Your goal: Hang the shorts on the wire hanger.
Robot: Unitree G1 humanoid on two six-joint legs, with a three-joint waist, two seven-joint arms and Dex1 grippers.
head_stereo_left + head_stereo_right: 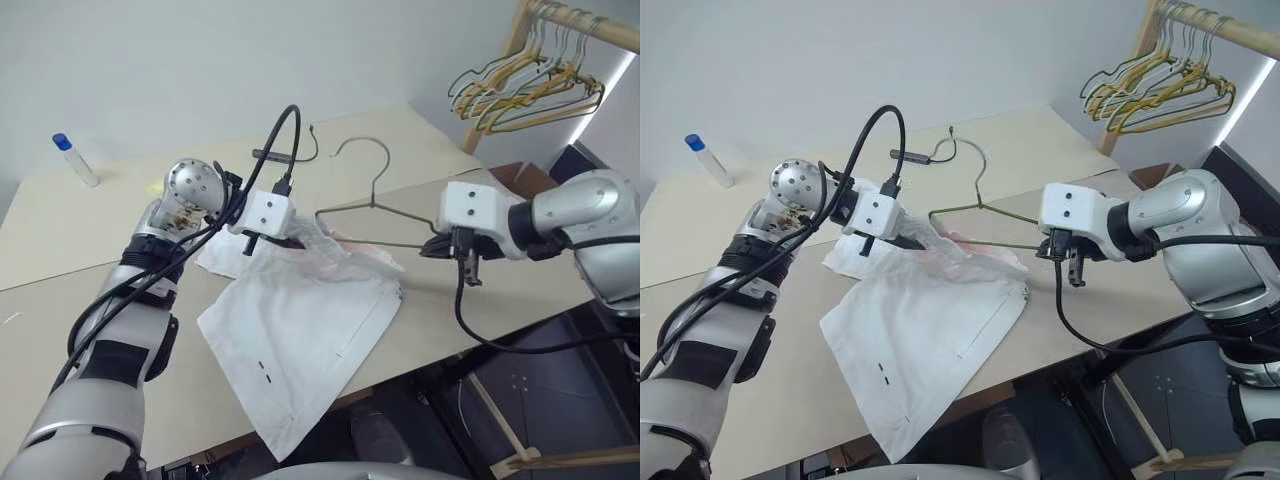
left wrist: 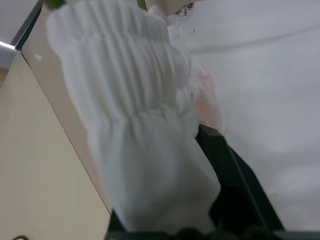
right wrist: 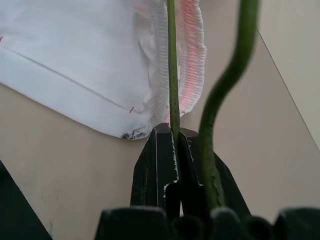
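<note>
Both grippers closed: my left (image 1: 262,243) pinches shorts (image 1: 300,350) waistband, right (image 3: 176,150) clamps hanger (image 1: 365,210); one hanger end is already inside the waistband, I judge.

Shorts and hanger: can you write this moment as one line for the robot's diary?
left gripper: shut on shorts waistband | right gripper: shut on hanger wire | shorts: on table, not hung

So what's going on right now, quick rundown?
Right hand shut on the wire hanger. Left hand pinching the shorts at the gathered waistband. Nothing in the way.
</note>
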